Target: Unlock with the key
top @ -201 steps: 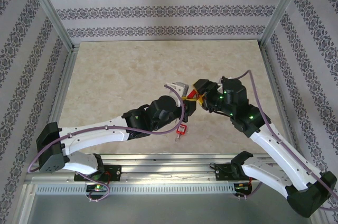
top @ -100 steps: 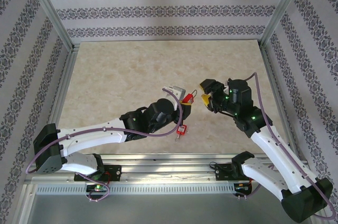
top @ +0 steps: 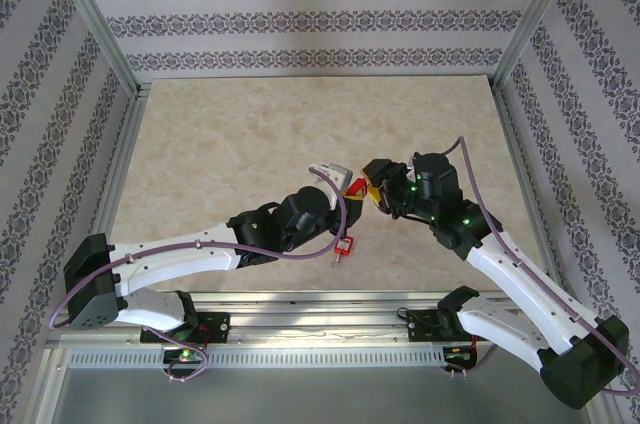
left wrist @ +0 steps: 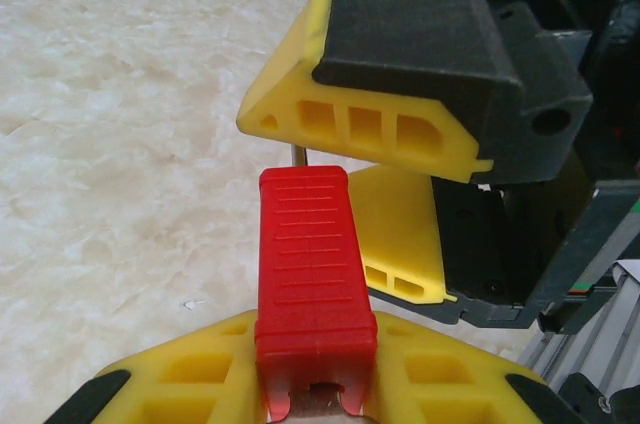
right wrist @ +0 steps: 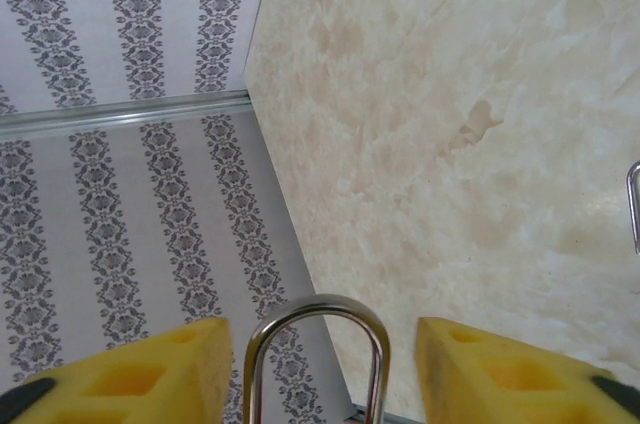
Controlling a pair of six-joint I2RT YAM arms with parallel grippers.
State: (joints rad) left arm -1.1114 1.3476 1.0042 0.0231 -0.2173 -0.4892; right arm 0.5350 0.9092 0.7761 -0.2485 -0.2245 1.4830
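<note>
The key, tiny with a chunky yellow plastic head: I cannot tell where it is. Probably light, stiff and slippery; pinch the head. The left hand (left wrist: 310, 376) clamps the red plastic padlock (left wrist: 305, 264); the right hand (right wrist: 320, 349) straddles its silver shackle (right wrist: 315, 306), half open, above the counter (right wrist: 450, 94).

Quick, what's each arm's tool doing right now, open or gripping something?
Left tool: closed on the red padlock.
Right tool: open, fingers on either side of the silver shackle, not gripping it.

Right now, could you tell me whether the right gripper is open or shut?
Open: the right gripper has its fingers standing clear of the padlock's shackle between them.
</note>
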